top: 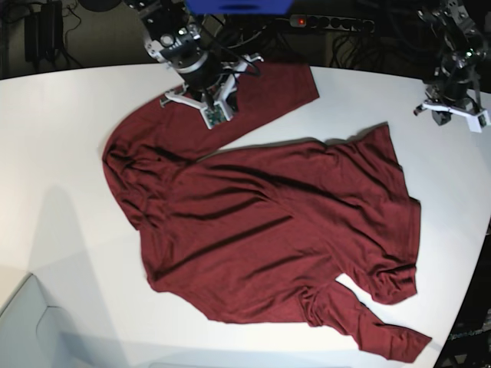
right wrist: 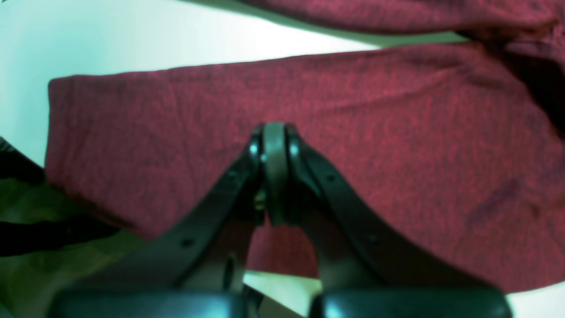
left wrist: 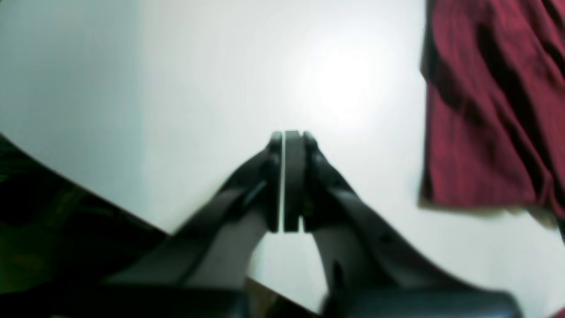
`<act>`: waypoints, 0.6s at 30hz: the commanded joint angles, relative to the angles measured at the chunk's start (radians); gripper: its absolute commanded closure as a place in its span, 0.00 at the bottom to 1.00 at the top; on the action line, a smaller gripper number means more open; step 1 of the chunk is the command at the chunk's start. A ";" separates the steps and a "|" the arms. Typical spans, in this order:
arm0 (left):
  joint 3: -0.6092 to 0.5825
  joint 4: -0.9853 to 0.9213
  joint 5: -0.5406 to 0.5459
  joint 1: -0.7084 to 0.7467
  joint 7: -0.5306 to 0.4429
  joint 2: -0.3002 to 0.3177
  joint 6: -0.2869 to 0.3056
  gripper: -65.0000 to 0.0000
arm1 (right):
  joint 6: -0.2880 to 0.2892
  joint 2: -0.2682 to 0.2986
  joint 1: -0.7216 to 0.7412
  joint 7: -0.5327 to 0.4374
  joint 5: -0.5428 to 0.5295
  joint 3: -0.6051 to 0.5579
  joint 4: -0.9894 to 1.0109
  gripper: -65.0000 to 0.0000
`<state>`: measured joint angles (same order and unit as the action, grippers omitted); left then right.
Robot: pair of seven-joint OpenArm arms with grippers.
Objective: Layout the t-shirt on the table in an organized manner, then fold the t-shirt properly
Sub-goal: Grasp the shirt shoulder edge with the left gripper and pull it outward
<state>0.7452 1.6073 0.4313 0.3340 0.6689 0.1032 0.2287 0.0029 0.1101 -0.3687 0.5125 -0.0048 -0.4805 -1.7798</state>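
The maroon t-shirt [top: 276, 230] lies spread and wrinkled across the white table [top: 61, 153], one long sleeve reaching toward the back and the other bunched at the front right. My right gripper [top: 203, 96] is over the back sleeve [right wrist: 397, 132]. In its wrist view the right gripper [right wrist: 274, 128] is shut, with no fabric showing between the pads. My left gripper [top: 453, 103] is at the back right, off the shirt. Its wrist view shows the left gripper [left wrist: 289, 134] shut and empty above bare table [left wrist: 176, 88], with the shirt's edge [left wrist: 485, 110] to its right.
The table's curved edge [left wrist: 88, 194] passes close behind the left gripper, with dark floor beyond it. A power strip [top: 330, 23] and cables lie behind the table at the back. The shirt's front sleeve end [top: 399, 345] nearly reaches the table's front-right rim.
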 commanded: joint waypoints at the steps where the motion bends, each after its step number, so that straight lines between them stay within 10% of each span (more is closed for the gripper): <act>1: -0.002 0.034 0.013 -0.003 0.016 -0.004 0.005 0.92 | -0.002 -0.003 0.001 -0.024 -0.001 -0.001 -0.018 1.00; 9: -0.006 0.087 0.013 -0.025 0.137 -0.079 0.005 0.41 | -0.002 -0.005 0.003 -0.024 -0.001 -0.001 -0.018 1.00; 18: -0.143 0.024 0.007 -0.080 0.136 -0.082 0.005 0.40 | -0.002 -0.005 0.003 -0.024 -0.001 -0.002 -0.018 1.00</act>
<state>0.5976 1.6222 0.4381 0.2558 0.8097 0.0109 0.2352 0.0029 0.1093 -0.3683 0.5110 -0.0048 -0.4805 -1.7798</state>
